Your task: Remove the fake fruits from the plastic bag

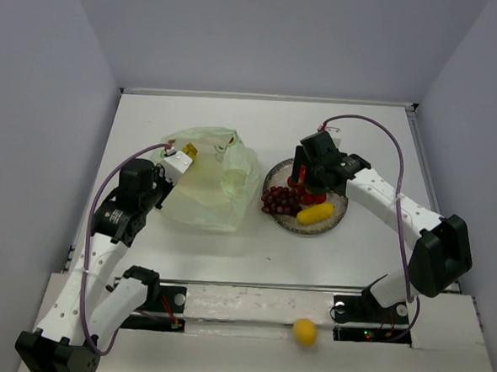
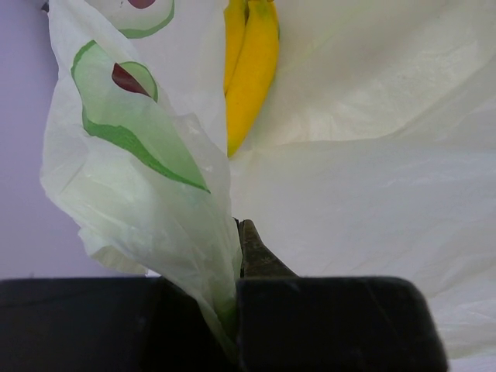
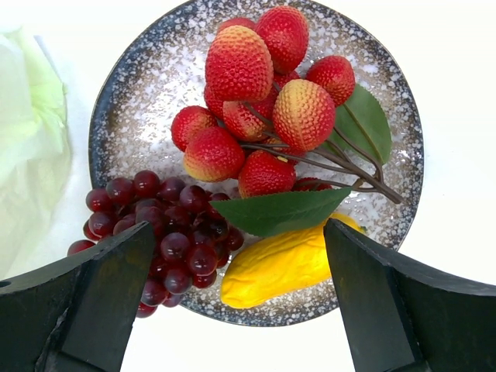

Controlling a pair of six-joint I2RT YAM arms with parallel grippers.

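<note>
We count one bag (image 1: pixel 211 184) on the left of the bench (image 1: pixel 319 131) and one plate (image 3: pixel 124 93) on the right. On the plate we count one bunch of grapes (image 3: pixel 167 236) and one yellow oblong fruit (image 3: pixel 279 267). There is also one cluster of lychees (image 3: pixel 248 101) with two green leaves (image 3: pixel 283 211). At least eight red lychees show, but some overlap, so we cannot give the full number. Between the folds of the bag we count two bananas (image 2: pixel 252 70), side by side. One round yellow fruit (image 1: pixel 305 332) lies on the near ledge (image 1: pixel 250 304). We count two arms, one tool on each: the left tool (image 1: pixel 181 158) and the right tool (image 3: pixel 239 232).
</note>
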